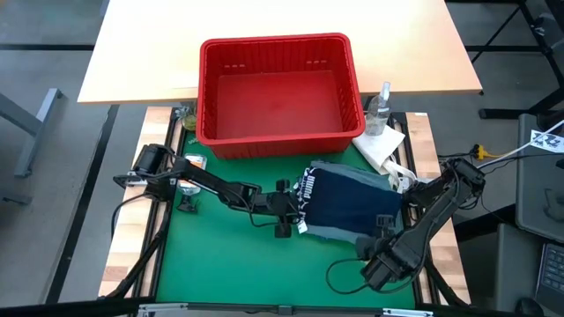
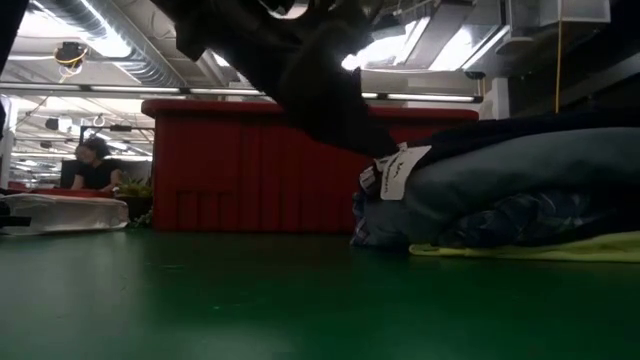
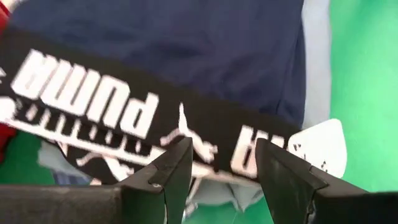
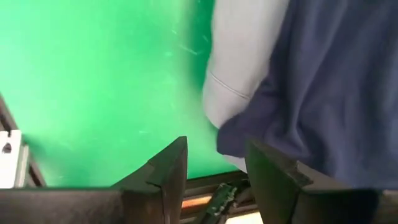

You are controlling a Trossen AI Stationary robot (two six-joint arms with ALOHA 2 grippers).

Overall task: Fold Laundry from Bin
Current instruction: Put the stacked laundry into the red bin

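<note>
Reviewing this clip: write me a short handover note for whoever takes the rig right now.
Left hand: open, at the waistband edge of the dark navy garment, holding nothing.
Right hand: open, at the stack's near right corner, holding nothing.
Laundry: stacked on the green mat in front of the red bin; navy piece on top, grey-blue garment under it, plaid shirt below that, yellow garment at the bottom.
Done: bin looks empty; garments piled together.
Left: finish folding and squaring the navy piece; check stack edges.
</note>
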